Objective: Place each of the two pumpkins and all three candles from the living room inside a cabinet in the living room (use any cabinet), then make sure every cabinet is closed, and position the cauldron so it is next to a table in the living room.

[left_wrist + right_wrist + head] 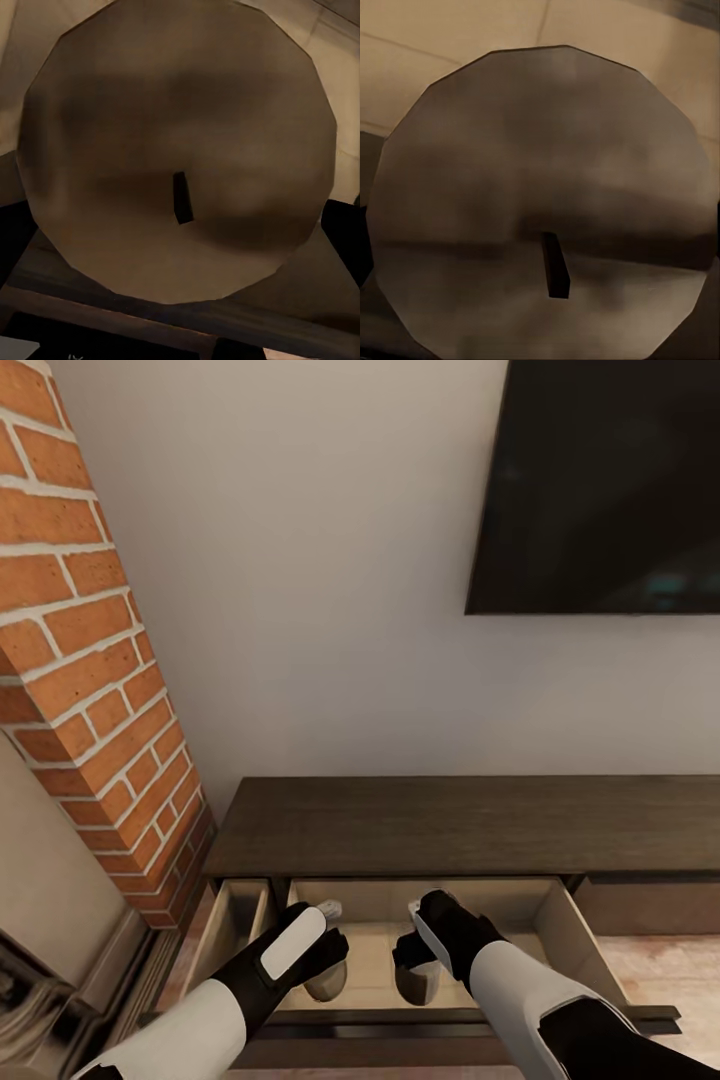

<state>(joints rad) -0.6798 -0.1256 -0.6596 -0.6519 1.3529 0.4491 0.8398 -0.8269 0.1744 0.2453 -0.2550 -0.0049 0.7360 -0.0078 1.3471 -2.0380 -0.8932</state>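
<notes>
Candle tops with dark wicks fill both wrist views: left gripper (325,945) holds one candle (176,150), right gripper (420,950) another (540,202), over the cabinet's (450,825) open drawer (575,935); closing, pumpkins, cauldron remain.

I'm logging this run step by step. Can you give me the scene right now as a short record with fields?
place: dark wood cabinet against a pale wall, brick column on its left, dark screen above
cabinet state: wide drawer pulled open, pale beige inside
left gripper: over the open drawer, a grey-olive candle below it
right gripper: over the same drawer, a second candle below it
wrist views: each looks down on a candle top with a dark wick
grip: the fingers are closed on the candles
</notes>
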